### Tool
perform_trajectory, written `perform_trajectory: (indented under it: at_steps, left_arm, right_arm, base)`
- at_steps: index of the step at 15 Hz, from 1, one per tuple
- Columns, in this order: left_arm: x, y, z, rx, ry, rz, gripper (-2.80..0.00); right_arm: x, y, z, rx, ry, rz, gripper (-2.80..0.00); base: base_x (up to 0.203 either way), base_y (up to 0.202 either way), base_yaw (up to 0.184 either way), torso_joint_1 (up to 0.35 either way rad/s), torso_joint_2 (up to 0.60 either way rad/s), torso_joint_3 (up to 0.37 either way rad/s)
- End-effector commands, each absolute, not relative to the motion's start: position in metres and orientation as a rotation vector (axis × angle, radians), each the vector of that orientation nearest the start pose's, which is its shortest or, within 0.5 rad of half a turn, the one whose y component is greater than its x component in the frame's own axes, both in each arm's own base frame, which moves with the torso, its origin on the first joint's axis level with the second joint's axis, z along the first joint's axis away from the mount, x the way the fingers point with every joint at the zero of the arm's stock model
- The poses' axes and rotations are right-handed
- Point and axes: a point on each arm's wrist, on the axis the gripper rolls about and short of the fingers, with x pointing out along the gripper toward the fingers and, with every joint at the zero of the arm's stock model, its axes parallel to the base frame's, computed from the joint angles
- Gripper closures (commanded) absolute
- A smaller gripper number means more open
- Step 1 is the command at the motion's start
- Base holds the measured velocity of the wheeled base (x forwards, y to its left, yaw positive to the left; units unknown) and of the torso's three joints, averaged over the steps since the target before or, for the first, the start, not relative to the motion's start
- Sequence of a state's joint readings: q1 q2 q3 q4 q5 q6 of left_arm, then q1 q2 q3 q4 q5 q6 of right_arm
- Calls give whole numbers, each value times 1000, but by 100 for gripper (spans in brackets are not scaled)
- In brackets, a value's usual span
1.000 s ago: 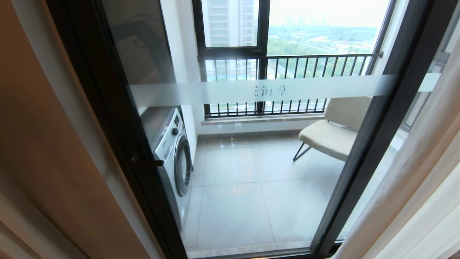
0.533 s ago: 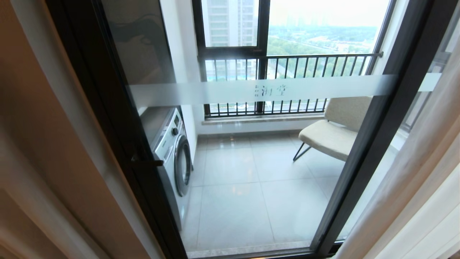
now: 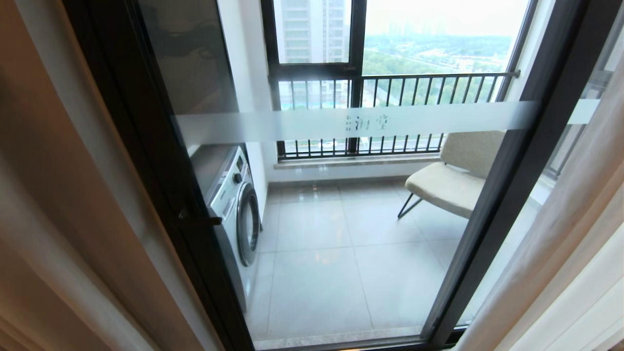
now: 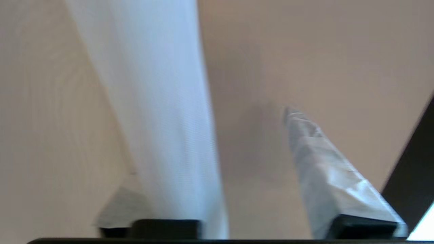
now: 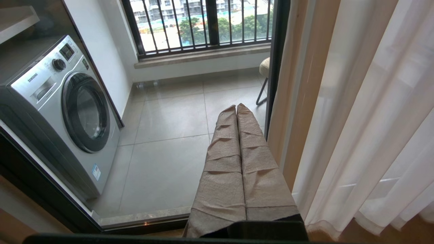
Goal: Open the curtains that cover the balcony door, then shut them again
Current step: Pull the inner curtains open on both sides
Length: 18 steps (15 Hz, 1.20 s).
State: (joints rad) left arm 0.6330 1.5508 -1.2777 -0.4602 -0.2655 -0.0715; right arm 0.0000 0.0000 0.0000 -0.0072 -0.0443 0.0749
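Two beige curtains (image 3: 73, 204) flank the glass balcony door (image 3: 341, 219); left hand (image 4: 217, 149) released

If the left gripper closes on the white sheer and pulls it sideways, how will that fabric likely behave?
The white sheer hangs in soft folds between the left gripper's spread fingers, so it probably bunches and trails rather than moving as a sheet. It is see-through, so likely light. Its smooth weave may slip from a loose pinch.

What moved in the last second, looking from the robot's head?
Only the beige curtain on the left stirred: its pale fold now reaches higher up than before. The balcony door, washing machine, chair and right-hand curtain stayed put.
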Motion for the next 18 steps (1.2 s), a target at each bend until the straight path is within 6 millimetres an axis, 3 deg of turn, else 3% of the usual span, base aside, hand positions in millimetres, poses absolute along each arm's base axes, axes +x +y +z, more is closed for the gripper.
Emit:
perform_trajectory:
  at_steps: [1,12,13,18]
  left_arm:
    - [211,148,350,15,-208,358,-280]
    - [137,107,336,-10,-237,416,-280]
    - [132,102,334,-11,-239,415,0]
    - [111,85,315,-28,-224,409,0]
  right_arm:
    - [-23,-1,76,76,-8,-44,0]
    - [-23,-1,76,75,-9,-44,0]
    - [-23,-1,76,75,-8,-44,0]
    - [-23,-1,76,75,-8,-44,0]
  base:
    - [0,0,0,0,0,0]
    - [0,0,0,0,0,0]
    - [0,0,0,0,0,0]
    - [0,0,0,0,0,0]
